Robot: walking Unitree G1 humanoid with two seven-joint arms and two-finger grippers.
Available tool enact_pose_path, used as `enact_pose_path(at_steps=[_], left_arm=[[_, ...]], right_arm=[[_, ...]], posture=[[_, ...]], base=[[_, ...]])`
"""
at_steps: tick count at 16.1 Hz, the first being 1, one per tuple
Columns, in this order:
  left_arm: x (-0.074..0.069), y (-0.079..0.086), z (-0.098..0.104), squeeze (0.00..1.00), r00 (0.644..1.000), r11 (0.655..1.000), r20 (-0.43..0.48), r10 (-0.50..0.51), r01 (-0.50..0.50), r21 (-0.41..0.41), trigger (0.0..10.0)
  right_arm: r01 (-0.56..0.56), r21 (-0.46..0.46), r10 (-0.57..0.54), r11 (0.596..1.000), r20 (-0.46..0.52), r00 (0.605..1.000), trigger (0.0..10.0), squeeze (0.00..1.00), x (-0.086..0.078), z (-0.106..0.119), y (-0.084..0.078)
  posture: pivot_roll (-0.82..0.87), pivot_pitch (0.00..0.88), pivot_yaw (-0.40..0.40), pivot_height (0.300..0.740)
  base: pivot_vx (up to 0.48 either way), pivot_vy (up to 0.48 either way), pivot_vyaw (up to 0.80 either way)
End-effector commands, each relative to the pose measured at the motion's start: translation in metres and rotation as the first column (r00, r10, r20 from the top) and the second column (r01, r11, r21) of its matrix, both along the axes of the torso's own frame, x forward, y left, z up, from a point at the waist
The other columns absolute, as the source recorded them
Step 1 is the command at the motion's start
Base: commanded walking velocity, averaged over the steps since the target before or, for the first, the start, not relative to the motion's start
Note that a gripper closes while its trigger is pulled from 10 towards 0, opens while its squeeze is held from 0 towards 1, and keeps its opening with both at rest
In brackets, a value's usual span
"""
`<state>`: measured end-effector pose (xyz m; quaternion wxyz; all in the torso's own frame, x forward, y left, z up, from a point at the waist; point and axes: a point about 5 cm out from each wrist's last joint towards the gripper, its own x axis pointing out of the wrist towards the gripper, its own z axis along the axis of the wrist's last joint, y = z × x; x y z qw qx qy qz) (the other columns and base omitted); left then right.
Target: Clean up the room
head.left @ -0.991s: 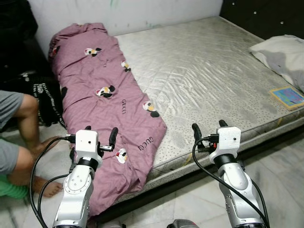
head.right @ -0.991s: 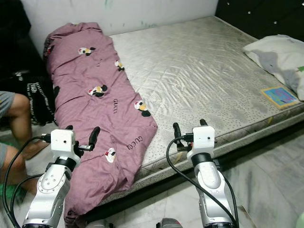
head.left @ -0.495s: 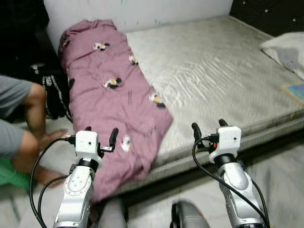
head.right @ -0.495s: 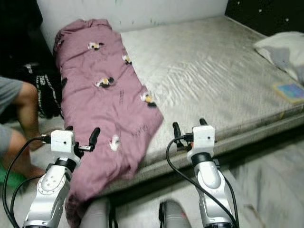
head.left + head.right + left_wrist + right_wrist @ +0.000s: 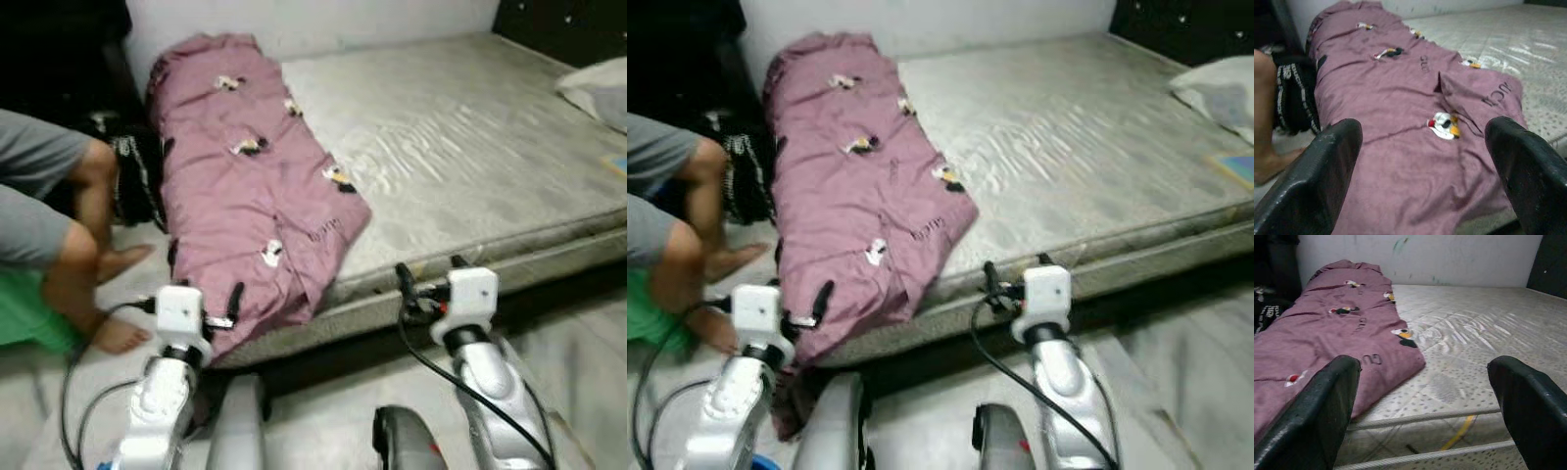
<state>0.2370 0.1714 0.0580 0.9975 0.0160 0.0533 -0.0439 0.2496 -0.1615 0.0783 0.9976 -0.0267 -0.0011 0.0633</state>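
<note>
— What's worrying you most from where you're standing?

— The person (image 5: 59, 225) sitting just beside the mattress (image 5: 470, 147), at its left end. If the robot is heading for the blanket (image 5: 250, 196), the left gripper (image 5: 209, 304) could swing close to those legs. There's also a black bag (image 5: 132, 176) wedged between the person and the mattress, and its straps could be snagging a finger.

— And the blanket itself?

— It's a mauve one with little cartoon prints, lying crumpled along the left side of the mattress and spilling over the near edge toward the floor. It looks soft and bulky, so I'm guessing one pinch will only be lifting a fold.

— Are the grippers holding anything?

— No. The left gripper is hovering spread wide just in front of the hanging edge, and the right gripper (image 5: 428, 284) is gaping too, facing the mattress's bare near edge.
</note>
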Motion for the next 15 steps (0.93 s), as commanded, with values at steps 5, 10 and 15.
enact_pose_path(at_steps=[5,10,15], left_arm=[[0.006,-0.0049,0.0118,0.0,0.998,0.999,0.05,-0.044,0.045,-0.019,10.0],[0.0062,-0.0061,0.0106,0.0,0.998,0.998,0.044,-0.048,0.049,-0.024,10.0],[0.0067,-0.0062,0.0097,0.0,0.998,0.999,0.041,-0.044,0.045,-0.02,10.0]], right_arm=[[0.0,-0.009,0.001,1.0,0.017,1.0,10.0,0.0,0.0034,0.0058,-0.0013],[0.007,-0.007,-0.007,1.0,0.022,1.0,10.0,0.0,0.0049,0.0074,-0.0022],[-0.024,-0.021,0.024,0.999,0.02,1.0,10.0,0.0,0.0057,0.0071,0.0017]], posture=[[-0.05,0.0,0.043,0.617],[-0.05,0.0,0.047,0.617],[-0.05,0.0,0.045,0.617]], base=[[0.215,0.0,0.0],[0.458,0.0,0.0],[0.415,0.0,0.16]])
